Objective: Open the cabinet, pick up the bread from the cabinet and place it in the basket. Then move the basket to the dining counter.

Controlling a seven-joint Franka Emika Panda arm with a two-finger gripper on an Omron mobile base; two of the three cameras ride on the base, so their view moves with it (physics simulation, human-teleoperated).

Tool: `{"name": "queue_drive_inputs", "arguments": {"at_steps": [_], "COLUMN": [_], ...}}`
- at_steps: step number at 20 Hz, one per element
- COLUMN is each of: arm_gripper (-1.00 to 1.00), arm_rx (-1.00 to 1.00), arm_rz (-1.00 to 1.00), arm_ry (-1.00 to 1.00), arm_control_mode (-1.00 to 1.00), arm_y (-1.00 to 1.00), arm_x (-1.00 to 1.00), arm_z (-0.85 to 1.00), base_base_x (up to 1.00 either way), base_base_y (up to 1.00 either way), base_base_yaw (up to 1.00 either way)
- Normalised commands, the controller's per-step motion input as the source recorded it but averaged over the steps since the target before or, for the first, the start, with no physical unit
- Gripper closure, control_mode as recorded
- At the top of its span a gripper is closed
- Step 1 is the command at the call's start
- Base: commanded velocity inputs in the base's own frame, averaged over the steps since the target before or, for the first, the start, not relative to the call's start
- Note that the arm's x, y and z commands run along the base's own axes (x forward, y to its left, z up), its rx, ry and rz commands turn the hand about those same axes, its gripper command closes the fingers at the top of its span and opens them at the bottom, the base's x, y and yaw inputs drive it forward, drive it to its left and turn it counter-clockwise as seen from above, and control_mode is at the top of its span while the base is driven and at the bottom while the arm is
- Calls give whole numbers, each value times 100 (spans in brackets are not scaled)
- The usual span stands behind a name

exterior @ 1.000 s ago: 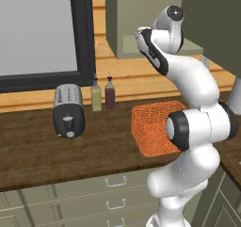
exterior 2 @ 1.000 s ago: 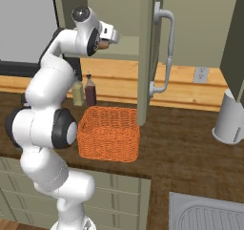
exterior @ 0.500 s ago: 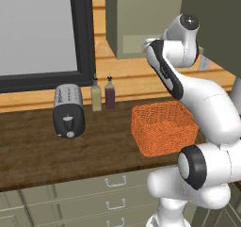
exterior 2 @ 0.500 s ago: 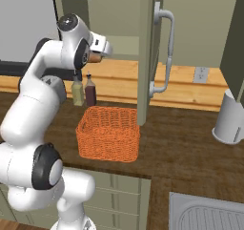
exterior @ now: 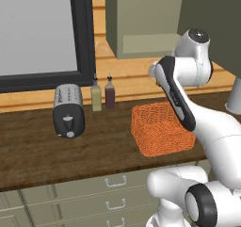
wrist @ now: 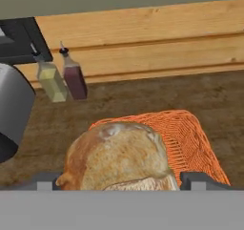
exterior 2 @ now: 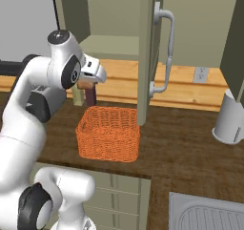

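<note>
The bread, a golden-brown roll, sits between my two finger tips in the hand view. My gripper is shut on it, jaws wide. It hangs above the orange wicker basket, which stands on the dark wood worktop. In the right base view my gripper is up and to the left of the basket, clear of the cabinet. The sage-green cabinet stands open, its door edge-on with the silver handle. The basket lies just left of my forearm in the left base view.
A silver toaster and two bottles stand left of the basket by the wooden back wall. A grey jug stands at the right, a sink in front of it. Green drawers run below the worktop.
The arm has drawn back from the cabinet and the hand has come down toward the basket with the bread in it. The basket and the cabinet door have not moved.
</note>
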Motion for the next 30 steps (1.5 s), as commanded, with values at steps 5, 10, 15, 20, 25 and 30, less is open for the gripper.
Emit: {"name": "queue_drive_inputs", "arguments": {"at_steps": [5,10,15,20,25,30], "arm_gripper": [100,100,100,100,100,100], "arm_rx": [0,0,0,-3,0,0], "arm_rz": [0,0,0,0,0,1], "arm_ry": [16,8,3,0,0,0], "arm_control_mode": [-100,-100,-100,-100,-100,-100], "arm_y": [-8,-22,-12,-2,-6,-4], "arm_x": [-1,39,48,29,1,0], "arm_z": [-100,-100,-95,-68,-62,-50], "base_base_x": [0,0,0,0,0,0], "base_base_y": [0,0,0,0,0,0], "base_base_yaw": [0,0,0,0,0,0]}}
